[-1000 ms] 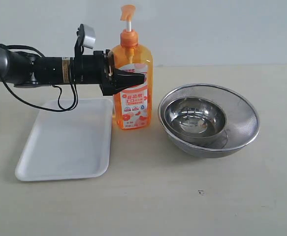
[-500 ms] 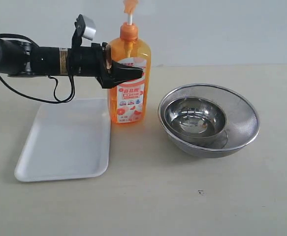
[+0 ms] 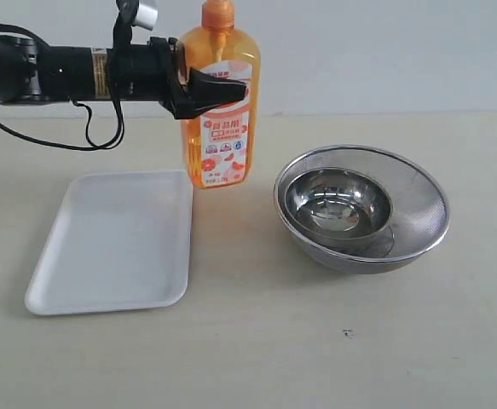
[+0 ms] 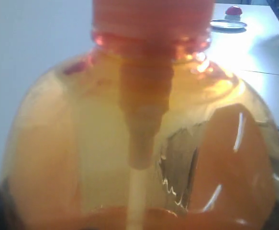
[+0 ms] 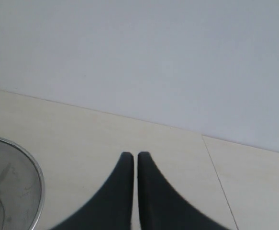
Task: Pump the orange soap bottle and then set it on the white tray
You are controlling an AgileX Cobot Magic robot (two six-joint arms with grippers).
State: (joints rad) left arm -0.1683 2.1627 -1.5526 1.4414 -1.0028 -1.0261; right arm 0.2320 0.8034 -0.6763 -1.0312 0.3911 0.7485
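Note:
The orange soap bottle hangs upright in the air, just beyond the far right corner of the white tray. My left gripper reaches in from the left and is shut on the bottle's upper body, one black finger across its front. The pump head is cut off by the top of the exterior view. In the left wrist view the orange soap bottle fills the picture up to its neck. My right gripper is shut on nothing, high over the bare tabletop, and does not show in the exterior view.
A steel mesh bowl with a smaller steel bowl inside it stands to the right of the bottle. The same mesh bowl's rim shows in the right wrist view. The left arm's black cable dangles above the tray's far edge.
The left gripper has lifted the bottle off the table and carried it up and slightly left. The pump head has risen out of the exterior view. The tray and bowls have not moved.

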